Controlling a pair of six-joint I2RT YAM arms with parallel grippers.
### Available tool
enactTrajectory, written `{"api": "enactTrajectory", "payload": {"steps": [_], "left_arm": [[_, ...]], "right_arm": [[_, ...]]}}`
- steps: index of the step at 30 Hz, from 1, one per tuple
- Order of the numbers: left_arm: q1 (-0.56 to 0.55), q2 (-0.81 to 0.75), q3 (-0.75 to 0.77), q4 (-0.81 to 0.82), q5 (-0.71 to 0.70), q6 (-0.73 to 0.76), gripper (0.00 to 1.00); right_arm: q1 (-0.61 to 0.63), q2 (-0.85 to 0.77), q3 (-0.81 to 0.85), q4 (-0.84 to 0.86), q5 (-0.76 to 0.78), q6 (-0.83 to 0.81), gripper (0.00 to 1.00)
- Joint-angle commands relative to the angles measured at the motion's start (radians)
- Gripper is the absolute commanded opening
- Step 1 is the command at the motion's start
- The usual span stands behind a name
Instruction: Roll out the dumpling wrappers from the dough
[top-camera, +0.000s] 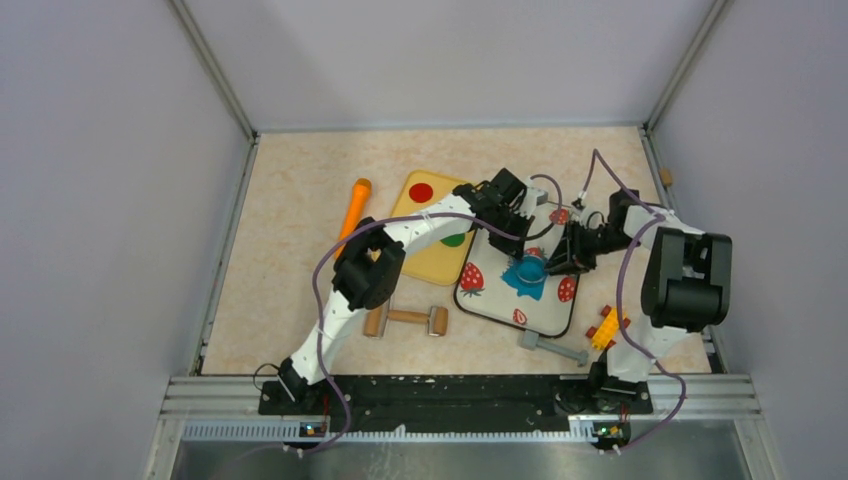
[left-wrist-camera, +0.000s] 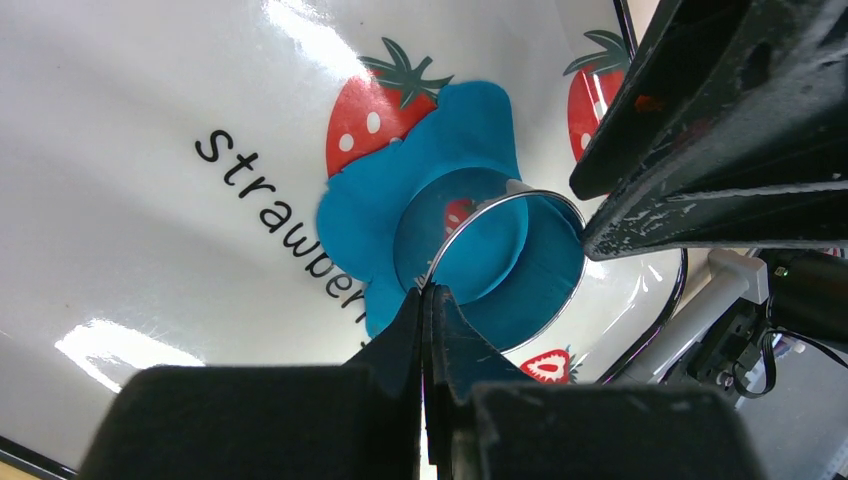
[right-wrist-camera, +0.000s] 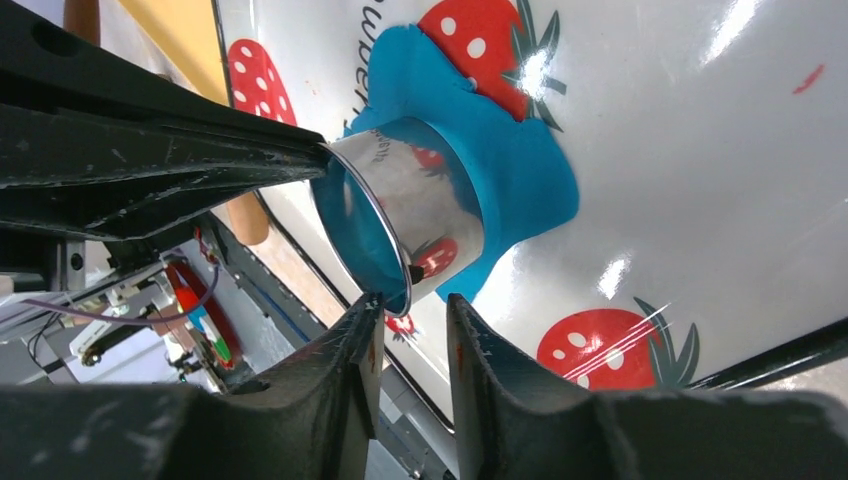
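Strawberry mat (left-wrist-camera: 120, 230) wide around dough (left-wrist-camera: 360, 220); left claw (left-wrist-camera: 425, 292) tight on ring cutter (right-wrist-camera: 430, 190), right claw (right-wrist-camera: 412, 305) slightly agape

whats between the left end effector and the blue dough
A metal ring cutter: in the left wrist view the left end effector pinches its rim, and it rests on the dough.

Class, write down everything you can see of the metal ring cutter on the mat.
The ring cutter is a short, shiny, thin-walled metal cylinder, open on top, mirroring strawberries. It stands on the flattened blue dough on the strawberry mat. The left gripper pinches its rim; the right gripper straddles the opposite rim, open.
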Motion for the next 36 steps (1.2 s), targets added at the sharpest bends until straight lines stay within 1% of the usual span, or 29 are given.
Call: {"api": "enactTrajectory", "payload": {"steps": [1,2,4,7,11,13,16,19,21,26,29,33,36], "left_arm": [[-0.003,0.021,0.019,0.006,0.008,0.000,0.00],[-0.003,0.021,0.019,0.006,0.009,0.000,0.00],[-0.002,0.022,0.019,0.006,0.009,0.001,0.00],[0.001,0.022,0.018,0.008,0.012,0.004,0.00],[0.007,0.026,0.010,0.017,0.020,0.012,0.00],[0.010,0.028,-0.001,0.033,0.035,0.018,0.00],[0.012,0.017,-0.029,0.059,0.041,0.075,0.00],[0.014,-0.053,-0.171,0.210,-0.005,0.101,0.00],[0.014,-0.081,-0.250,0.280,-0.035,0.124,0.00],[0.014,-0.084,-0.324,0.291,-0.080,0.181,0.00],[0.015,-0.099,-0.373,0.331,-0.100,0.206,0.00],[0.015,-0.109,-0.402,0.357,-0.119,0.224,0.00],[0.015,-0.112,-0.416,0.365,-0.121,0.223,0.00]], "right_arm": [[0.009,0.026,0.000,0.018,0.004,-0.025,0.28],[0.009,0.030,0.001,0.017,0.009,-0.027,0.25],[0.009,0.036,0.001,0.016,0.016,-0.030,0.23],[0.009,0.047,0.002,0.014,0.021,-0.038,0.14],[0.012,0.059,0.001,0.019,0.037,-0.048,0.11],[0.016,0.068,-0.003,0.024,0.055,-0.061,0.04],[0.020,0.073,-0.010,0.038,0.067,-0.065,0.00],[0.020,0.067,-0.012,0.045,0.074,-0.057,0.00],[0.021,0.064,-0.013,0.050,0.099,-0.046,0.00],[0.023,0.083,0.000,0.037,0.173,-0.037,0.00],[0.023,0.104,0.009,0.027,0.219,-0.033,0.00],[0.023,0.108,0.013,0.022,0.265,-0.026,0.00],[0.026,0.113,0.016,0.024,0.271,-0.027,0.00]]}}
